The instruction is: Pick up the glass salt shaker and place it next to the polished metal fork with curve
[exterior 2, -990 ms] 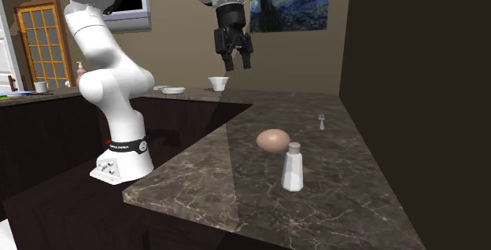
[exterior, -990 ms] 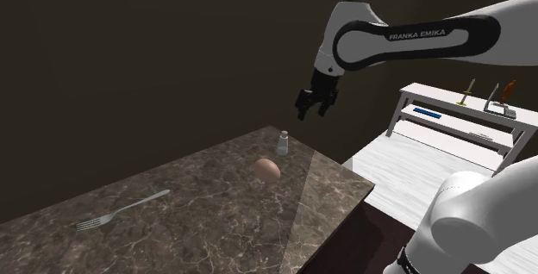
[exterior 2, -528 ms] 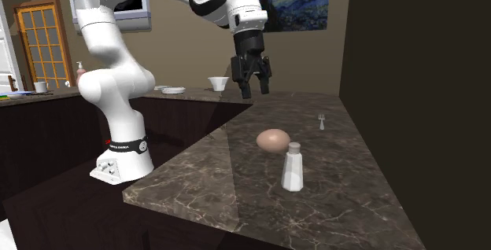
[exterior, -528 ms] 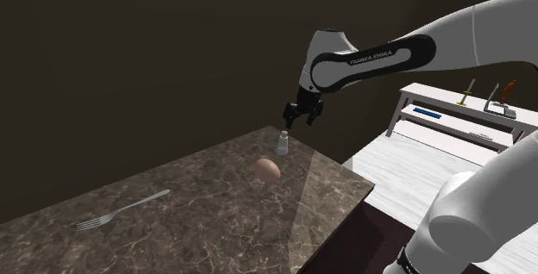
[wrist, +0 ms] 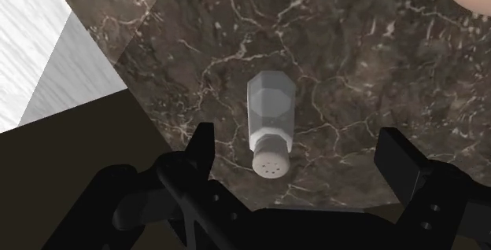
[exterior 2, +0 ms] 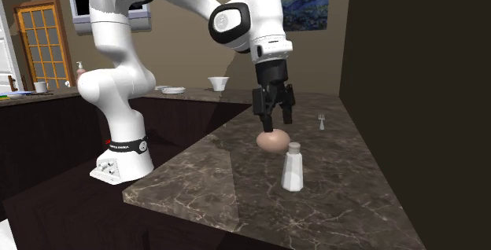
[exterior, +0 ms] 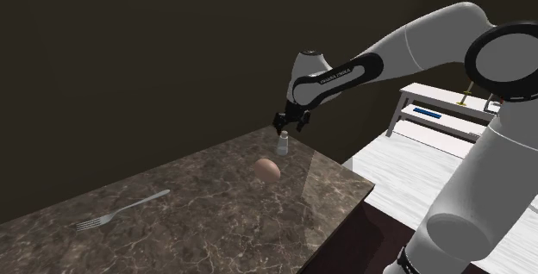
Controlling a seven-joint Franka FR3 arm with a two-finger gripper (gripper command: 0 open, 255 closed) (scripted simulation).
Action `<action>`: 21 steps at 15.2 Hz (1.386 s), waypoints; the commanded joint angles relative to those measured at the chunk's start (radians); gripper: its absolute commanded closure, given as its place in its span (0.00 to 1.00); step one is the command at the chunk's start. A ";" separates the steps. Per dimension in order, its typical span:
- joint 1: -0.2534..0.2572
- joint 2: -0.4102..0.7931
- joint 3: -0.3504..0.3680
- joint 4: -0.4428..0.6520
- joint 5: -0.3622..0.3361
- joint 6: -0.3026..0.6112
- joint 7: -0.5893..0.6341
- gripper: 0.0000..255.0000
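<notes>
**Over the surface's near corner, the tool is held wide above the shaker**

At the near end of the dark marbled surface [exterior 2: 354, 201], as the second exterior view has it, the pale salt shaker [exterior 2: 293, 167] is seen standing upright, close to the edge. Just beyond it a brownish egg [exterior 2: 273, 140] is laid on the surface, near the shaker but apart from it. Over the shaker the black tool [exterior 2: 277, 121] is hung with its fingers spread wide. In the wrist view the shaker's cap is framed between them and is touched by neither. Farthest off, well apart from the shaker, the metal fork [exterior 2: 321, 120] is laid flat.
</notes>
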 commanded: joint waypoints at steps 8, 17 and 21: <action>-0.017 0.166 -0.017 0.047 -0.035 0.124 0.041 0.00; -0.018 0.195 -0.019 0.046 -0.039 0.153 0.043 0.00; -0.018 0.194 -0.019 0.046 -0.039 0.153 0.043 1.00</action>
